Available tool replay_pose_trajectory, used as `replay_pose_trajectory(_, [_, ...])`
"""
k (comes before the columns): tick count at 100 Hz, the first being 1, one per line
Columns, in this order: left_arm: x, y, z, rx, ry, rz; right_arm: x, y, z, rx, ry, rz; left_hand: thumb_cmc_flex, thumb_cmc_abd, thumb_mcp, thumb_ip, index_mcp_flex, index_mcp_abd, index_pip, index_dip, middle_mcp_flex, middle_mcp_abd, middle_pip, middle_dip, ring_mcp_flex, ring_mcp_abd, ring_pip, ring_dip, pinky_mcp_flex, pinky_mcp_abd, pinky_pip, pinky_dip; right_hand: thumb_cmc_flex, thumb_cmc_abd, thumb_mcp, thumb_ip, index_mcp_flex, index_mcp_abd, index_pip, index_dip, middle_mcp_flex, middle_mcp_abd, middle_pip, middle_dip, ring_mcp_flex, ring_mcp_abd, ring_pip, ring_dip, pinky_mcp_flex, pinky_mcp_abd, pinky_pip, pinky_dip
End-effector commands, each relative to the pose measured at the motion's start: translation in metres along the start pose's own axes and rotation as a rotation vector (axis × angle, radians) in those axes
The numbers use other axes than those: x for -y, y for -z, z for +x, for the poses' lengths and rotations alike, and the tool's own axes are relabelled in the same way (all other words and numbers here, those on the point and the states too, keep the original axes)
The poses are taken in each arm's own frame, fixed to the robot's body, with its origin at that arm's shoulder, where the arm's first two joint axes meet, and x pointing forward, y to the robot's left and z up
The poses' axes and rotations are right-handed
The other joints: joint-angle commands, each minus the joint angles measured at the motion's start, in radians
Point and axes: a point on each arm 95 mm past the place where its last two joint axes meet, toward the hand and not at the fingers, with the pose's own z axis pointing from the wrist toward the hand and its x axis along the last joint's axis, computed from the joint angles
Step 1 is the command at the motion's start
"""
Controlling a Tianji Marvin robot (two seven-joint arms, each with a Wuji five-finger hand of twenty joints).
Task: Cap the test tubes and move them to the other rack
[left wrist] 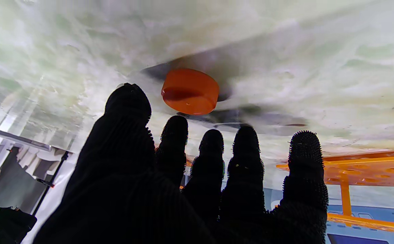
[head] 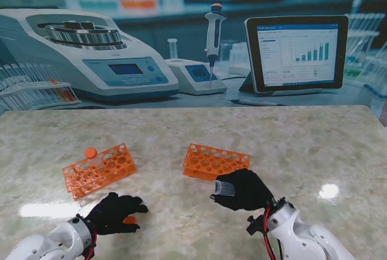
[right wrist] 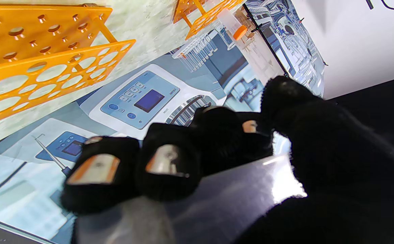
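While left hand hovers spread over cap — right hand grips tube.

Marble-patterned table; lab backdrop behind: centrifuge, pipette, tablet showing bar chart.

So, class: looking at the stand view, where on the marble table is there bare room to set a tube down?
Bare marble table lies right of the right orange rack, and between it and the left orange rack. Crowded: near the left hand over the orange cap, and the right hand gripping the clear tube.
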Motion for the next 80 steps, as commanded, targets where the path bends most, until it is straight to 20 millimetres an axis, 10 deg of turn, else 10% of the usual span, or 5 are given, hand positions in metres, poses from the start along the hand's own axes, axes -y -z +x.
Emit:
replay_pose_trajectory(1, [-0.007,0.004,-0.001,0.001,-0.001,-0.028,0.004,0.001,0.0,0.007,-0.008,0.009,0.02,-0.022,0.026,-0.031,0.021,0.007,0.0,-0.014,-0.017,-0.013,0.013,0.033,0.031,0.016,0.042,0.039,0.01,-0.02,0.047,0.041,0.033,0.004,0.01,0.001,0.083,0.064,0.089,0.043,0.045,0.0,0.027,0.022,0.012,-0.116,0.228,0.078,0.065,-0.045,0.325,0.062])
replay_pose_trajectory(80, [-0.012,0.01,-0.008,-0.028,-0.107,-0.043,0.005,0.001,0.0,0.008,-0.01,0.021,0.0,-0.205,0.387,-0.072,0.098,0.005,0.091,0.045,0.035,-0.017,0.078,0.114,0.128,-0.045,0.191,0.238,0.249,-0.147,0.302,0.073,0.034,0.004,0.003,-0.008,0.081,0.061,0.083,0.048,0.045,0.002,0.017,0.025,0.012,-0.112,0.226,0.076,0.064,-0.045,0.325,0.061])
